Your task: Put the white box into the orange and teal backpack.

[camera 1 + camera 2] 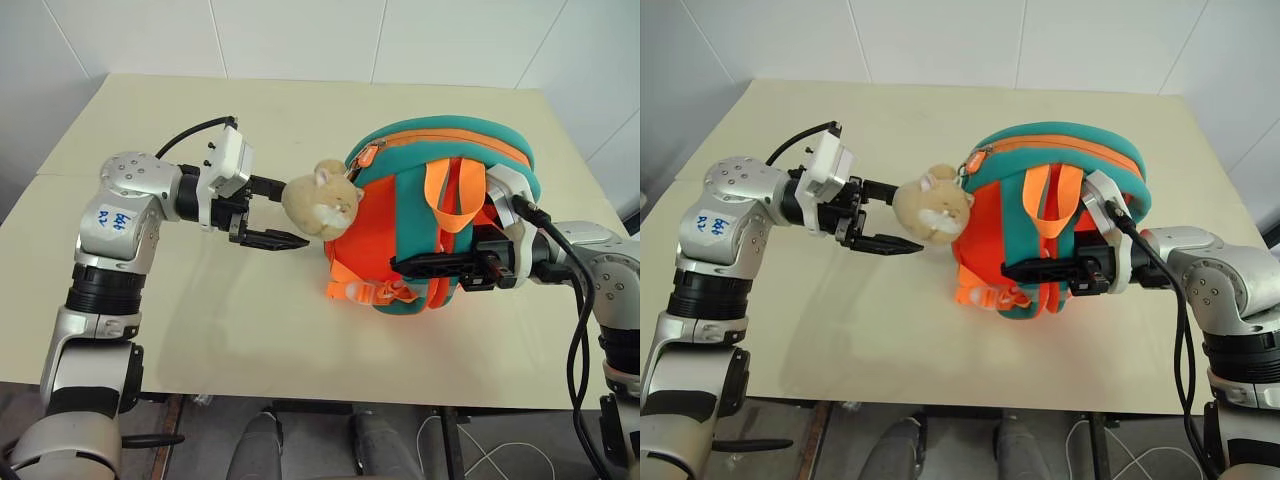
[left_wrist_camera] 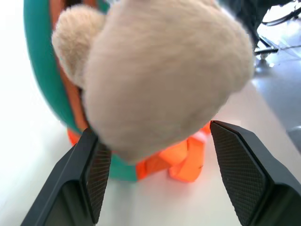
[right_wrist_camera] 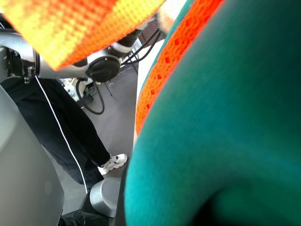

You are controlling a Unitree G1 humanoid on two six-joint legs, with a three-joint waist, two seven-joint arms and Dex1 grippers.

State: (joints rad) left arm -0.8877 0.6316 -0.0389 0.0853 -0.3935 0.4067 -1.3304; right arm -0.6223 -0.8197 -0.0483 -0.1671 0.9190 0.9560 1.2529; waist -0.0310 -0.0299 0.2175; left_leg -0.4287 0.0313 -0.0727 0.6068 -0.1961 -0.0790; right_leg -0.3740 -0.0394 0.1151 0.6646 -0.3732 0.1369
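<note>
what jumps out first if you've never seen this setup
The orange and teal backpack stands upright on the pale table, right of centre. A tan plush animal hangs off its left side, and the left tool sits open right beside it. The right tool is shut against the backpack's strap side.

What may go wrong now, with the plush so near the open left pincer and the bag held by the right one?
1. The left pincer is open right beside the plush; closing could catch the toy instead of the backpack.
2. The right pincer is shut at the backpack's straps; a pull might tip or drag it.
3. The zipper looks closed, so nothing can go in yet.
</note>
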